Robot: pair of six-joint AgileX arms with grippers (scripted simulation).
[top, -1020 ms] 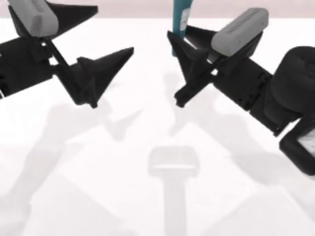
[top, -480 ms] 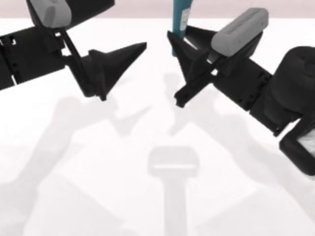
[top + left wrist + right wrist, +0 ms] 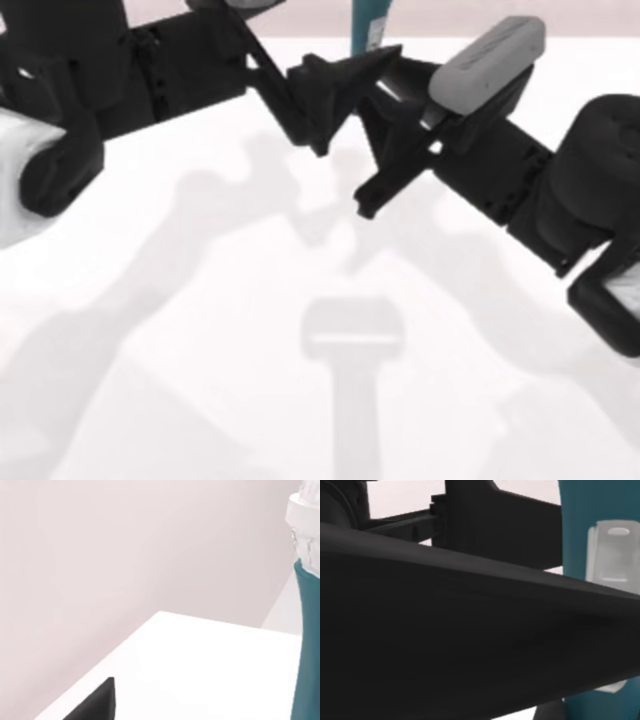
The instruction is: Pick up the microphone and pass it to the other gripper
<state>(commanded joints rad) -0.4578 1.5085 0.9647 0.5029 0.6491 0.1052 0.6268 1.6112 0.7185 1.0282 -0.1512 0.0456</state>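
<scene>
The microphone [image 3: 369, 22] is held upright above the table at the back middle, and only its teal handle shows in the top view. My right gripper [image 3: 375, 80] is shut on the handle. In the right wrist view the handle with its white switch strip [image 3: 612, 555] sits behind a broad black finger [image 3: 470, 640]. My left gripper [image 3: 352, 40] is open right beside the microphone, with one pointed finger [image 3: 340, 75] reaching across in front of the right gripper's fingers. The left wrist view shows the teal handle [image 3: 306, 645] and white head [image 3: 305, 520] at one edge, apart from a finger [image 3: 97, 705].
The white table [image 3: 200, 350] carries only the shadows of the arms and of the microphone [image 3: 352, 340]. A pale wall [image 3: 125, 545] rises behind the table's back edge. The right arm's thick black links [image 3: 590, 200] fill the right side.
My left arm has swung right and toward the back, bringing its open gripper up to the microphone. The right gripper and microphone have stayed still.
</scene>
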